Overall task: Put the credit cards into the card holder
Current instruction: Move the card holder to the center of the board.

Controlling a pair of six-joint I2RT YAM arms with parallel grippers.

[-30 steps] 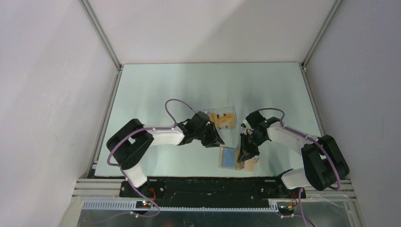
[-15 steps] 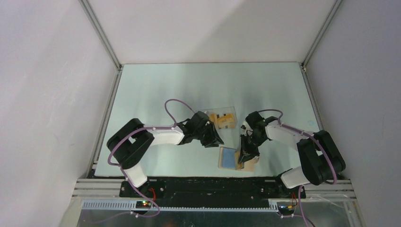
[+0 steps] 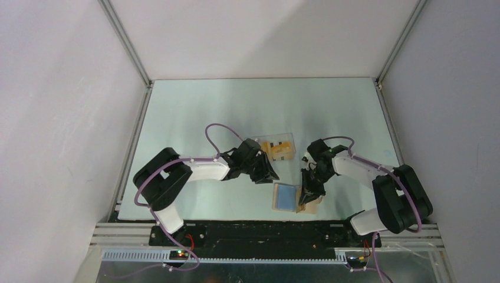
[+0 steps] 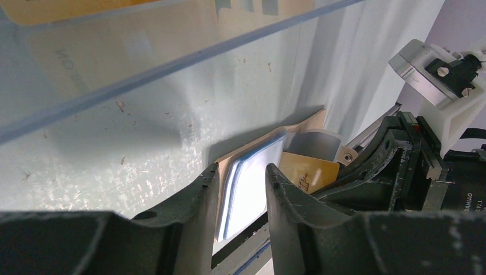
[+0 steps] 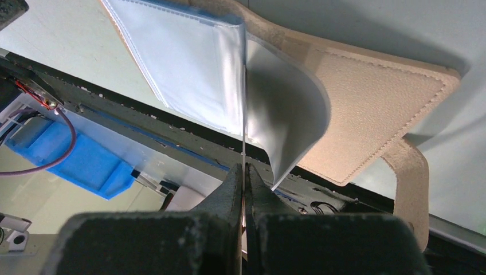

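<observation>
Two hands are working at the card holder [image 3: 285, 196], which is lying open on the worktop [image 3: 206, 106] with its blue panel facing up. Right hand [image 3: 306, 200] is sitting over the card holder's right half, pinching one credit card [image 4: 304, 172] edge-on. In the right wrist view the card is standing against the light inner panel at the fold; can't tell if it's entering a pocket. Left hand [image 3: 266, 175] is hovering just beyond the card holder's far left corner, fingers narrowly parted, gripping nothing. More credit cards [image 3: 277, 150] are resting in a clear tray [image 3: 288, 138] beyond the card holder, just past the left hand.
</observation>
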